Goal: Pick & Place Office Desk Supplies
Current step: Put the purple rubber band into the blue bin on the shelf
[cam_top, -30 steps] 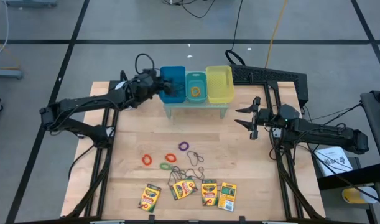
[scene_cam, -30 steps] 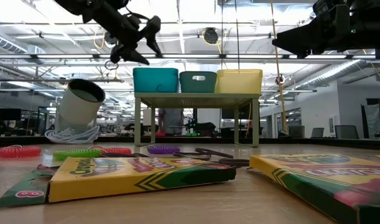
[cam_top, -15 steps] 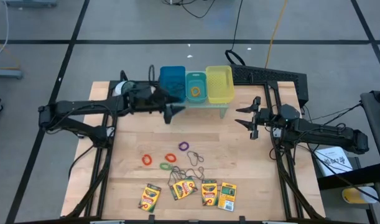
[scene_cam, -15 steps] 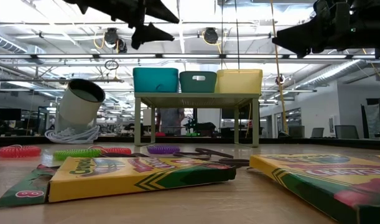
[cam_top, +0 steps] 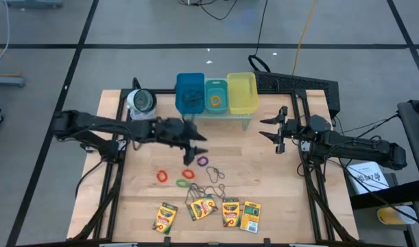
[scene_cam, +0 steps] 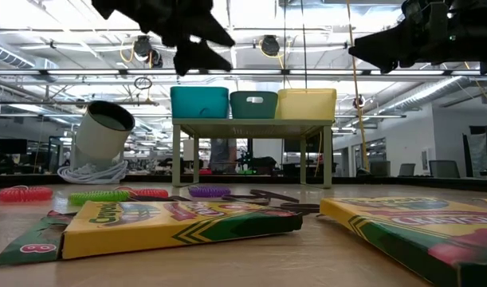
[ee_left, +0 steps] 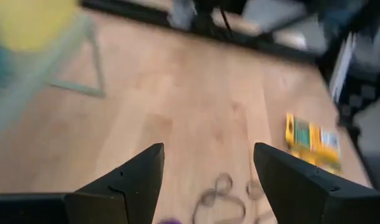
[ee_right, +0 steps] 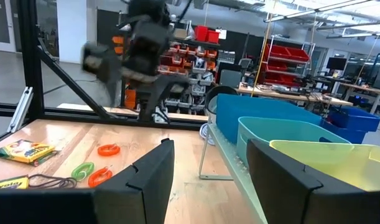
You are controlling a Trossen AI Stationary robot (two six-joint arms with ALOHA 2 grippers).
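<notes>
Left pincer (cam_top: 195, 146) spread, nothing between its fingers; hangs over bare wood in front of the bin stand, high above the purple ring band (cam_top: 202, 161). Left wrist view: both fingers wide apart, open table (ee_left: 196, 118) ahead, wiry loops (ee_left: 226, 194) close below, one crayon box (ee_left: 311, 140) farther off.

Right pincer (cam_top: 278, 130) also spread and empty, parked near the table's right edge, beside the yellow bin (cam_top: 242, 92). Clear wood between the two pincers.

Ring bands cluster mid-table: red (cam_top: 162, 176), green (cam_top: 184, 183), orange (cam_top: 188, 174). Brownish wiry loops (cam_top: 214, 173) lie just right of them. Four crayon boxes (cam_top: 208, 213) in a row near the front edge.

Blue bin (cam_top: 190, 92), teal bin (cam_top: 216, 96) and the yellow one sit side by side on a small raised stand at the back; an orange band shows in the teal bin. Silvery-white roll (cam_top: 140, 101) at back left, beside the blue bin.

Left arm reaches in high from the left edge, stretched nearly level across the table. Right arm extends inward from the right side.
</notes>
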